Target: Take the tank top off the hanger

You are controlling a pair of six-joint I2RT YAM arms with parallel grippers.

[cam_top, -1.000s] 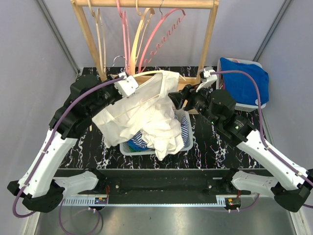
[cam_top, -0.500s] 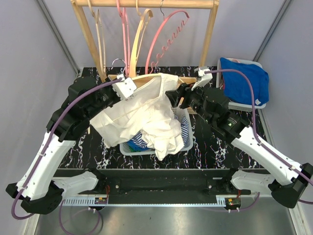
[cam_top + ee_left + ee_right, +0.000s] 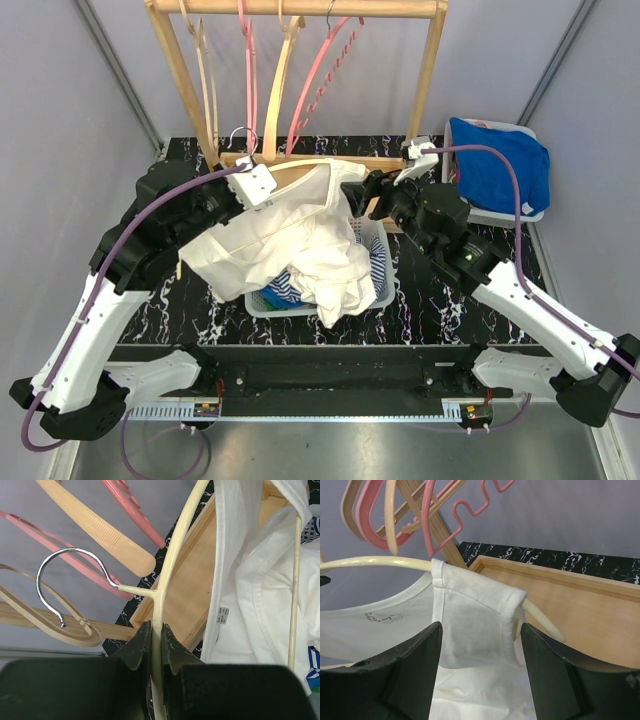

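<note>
A white tank top [image 3: 300,235] hangs from a cream hanger [image 3: 300,170] held above the basket. My left gripper [image 3: 258,183] is shut on the hanger's arm [image 3: 156,630] just below its metal hook [image 3: 70,570]. My right gripper [image 3: 357,192] stands open at the hanger's right end. In the right wrist view the top's shoulder strap [image 3: 475,620] sits between my two fingers [image 3: 410,665], draped over the hanger tip [image 3: 545,625], and neither pad touches it. The tank top's body [image 3: 255,595] droops below the hanger.
A wooden rack [image 3: 300,10] with pink and cream hangers [image 3: 300,90] stands behind. Under the top is a white basket [image 3: 375,275] with striped clothes. A blue cloth lies in a bin [image 3: 500,165] at the right. The rack's wooden base [image 3: 580,610] is below the right gripper.
The right gripper has stayed at the hanger's right end and opened wider around the strap. The left arm has kept the hanger at about the same height. The rack hangers swing.
</note>
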